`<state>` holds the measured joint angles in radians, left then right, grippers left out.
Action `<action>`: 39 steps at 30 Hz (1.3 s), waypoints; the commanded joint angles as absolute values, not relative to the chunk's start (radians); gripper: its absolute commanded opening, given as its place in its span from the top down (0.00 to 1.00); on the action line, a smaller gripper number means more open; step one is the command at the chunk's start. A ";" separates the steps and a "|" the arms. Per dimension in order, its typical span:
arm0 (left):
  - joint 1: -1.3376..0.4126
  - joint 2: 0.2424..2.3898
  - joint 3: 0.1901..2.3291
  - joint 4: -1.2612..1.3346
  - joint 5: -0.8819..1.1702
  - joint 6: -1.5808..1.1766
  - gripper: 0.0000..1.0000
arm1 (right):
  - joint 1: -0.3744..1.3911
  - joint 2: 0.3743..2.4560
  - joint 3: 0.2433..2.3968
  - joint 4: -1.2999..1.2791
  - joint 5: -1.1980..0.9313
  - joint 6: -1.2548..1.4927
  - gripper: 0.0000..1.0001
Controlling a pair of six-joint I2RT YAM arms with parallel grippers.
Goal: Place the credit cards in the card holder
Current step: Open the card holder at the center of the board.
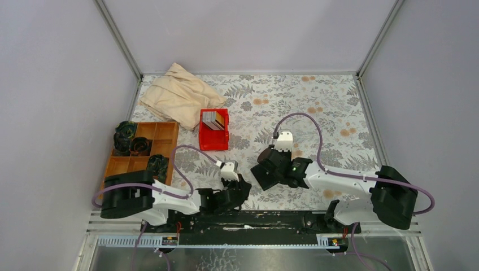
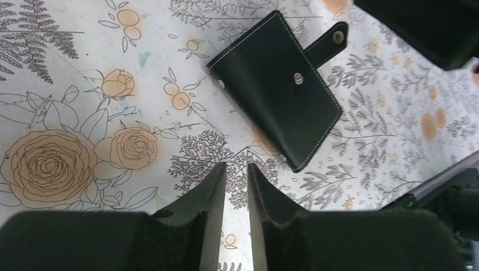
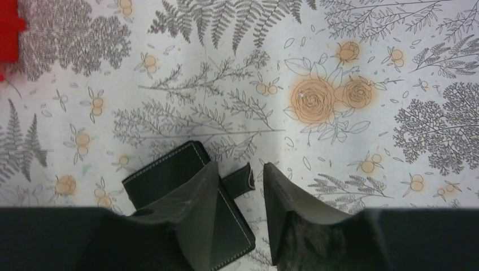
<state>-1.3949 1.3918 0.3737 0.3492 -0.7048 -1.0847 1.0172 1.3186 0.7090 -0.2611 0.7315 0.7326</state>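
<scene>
Card holder (image 3: 164,175) lies diagonally beneath our right gripper (image 3: 241,167), clasp tab (image 3: 240,183) seen between its parted, empty jaws; we judge this arm nearer.

Card holder (image 2: 277,84) on table (image 1: 316,101) beneath right claw (image 3: 240,169), credit cards (image 1: 213,119) in bin (image 1: 213,144) farther back

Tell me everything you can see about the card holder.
The card holder is a small black bifold, leather-like, with pale stitching round its edges. It lies closed and flat on the floral table cover, at an angle. Its clasp tab sticks out unfastened, a metal snap on it and another on the face. No cards show in it. The right gripper hovers over it, open, the tab between its fingers; contact cannot be told.
</scene>
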 commanded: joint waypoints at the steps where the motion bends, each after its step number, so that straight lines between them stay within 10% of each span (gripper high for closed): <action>1: -1.407 1.451 0.412 0.325 -0.750 -1.114 0.74 | 1.076 1.278 0.732 -0.373 0.793 0.810 0.64; 7: -1.408 1.516 0.446 0.321 -0.750 -1.126 0.77 | 1.154 1.285 0.678 -0.421 0.774 0.936 1.00; 39: -1.252 1.644 0.469 0.421 -0.667 -1.114 0.76 | 1.281 1.432 0.625 -0.319 0.675 1.041 1.00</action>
<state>-1.3052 1.6108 0.4664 0.4267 -0.6903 -1.1492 1.2564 1.4017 0.6010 -0.3290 0.6651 1.0515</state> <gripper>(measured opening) 0.240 0.011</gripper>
